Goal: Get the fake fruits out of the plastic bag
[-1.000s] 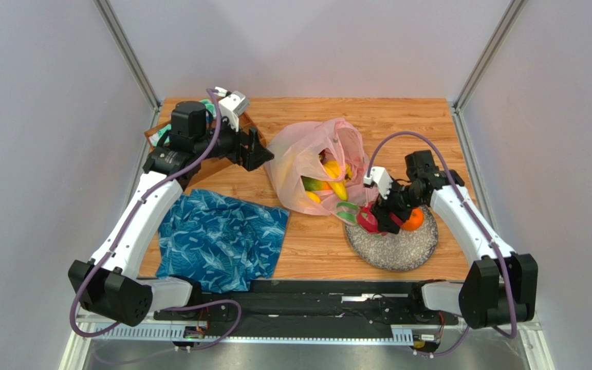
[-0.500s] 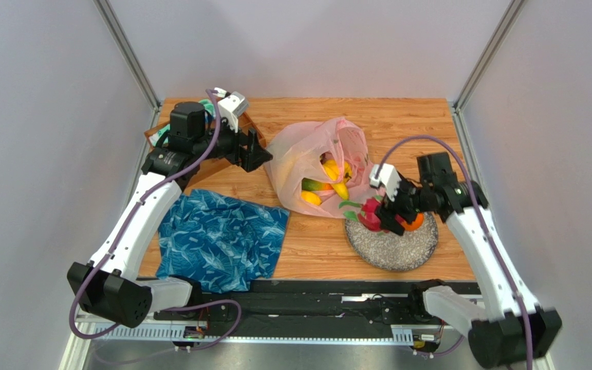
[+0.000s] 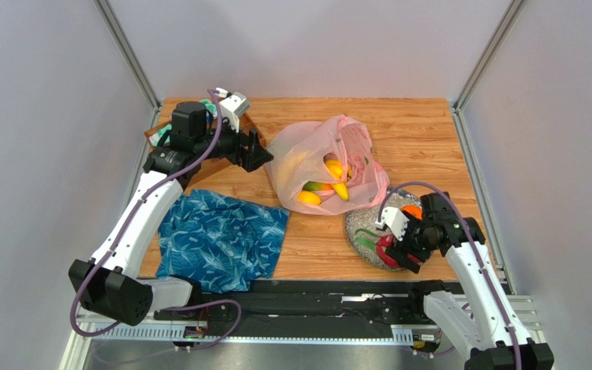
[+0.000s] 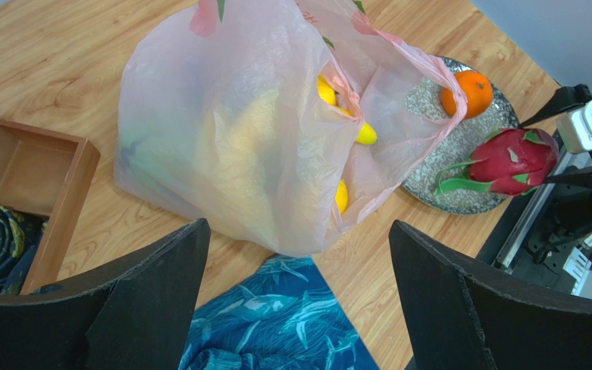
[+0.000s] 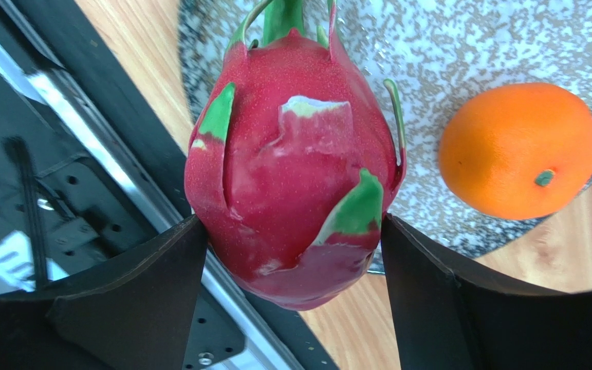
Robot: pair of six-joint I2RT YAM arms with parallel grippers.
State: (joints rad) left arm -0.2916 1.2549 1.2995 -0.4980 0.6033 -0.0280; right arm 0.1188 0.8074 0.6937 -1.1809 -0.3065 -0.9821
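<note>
The pale-pink plastic bag (image 3: 307,158) lies at mid table, its mouth facing right, with yellow bananas and other yellow fruits (image 3: 336,171) inside. In the left wrist view the bag (image 4: 222,131) sits just past my fingers. My left gripper (image 3: 257,158) is open and empty, left of the bag. My right gripper (image 3: 395,250) is shut on the magenta dragon fruit (image 5: 291,162), holding it over the near edge of the speckled grey plate (image 3: 361,223). An orange (image 5: 519,150) rests on the plate's far side (image 3: 411,210).
A blue leaf-patterned cloth (image 3: 218,239) lies at the front left. A wooden compartment box (image 4: 21,166) stands at the back left behind my left arm. The black base rail (image 5: 83,193) runs along the near edge of the table.
My right gripper has carried the dragon fruit from beside the bag's mouth toward the near edge of the plate. The bag has settled slightly. The left arm has barely moved.
</note>
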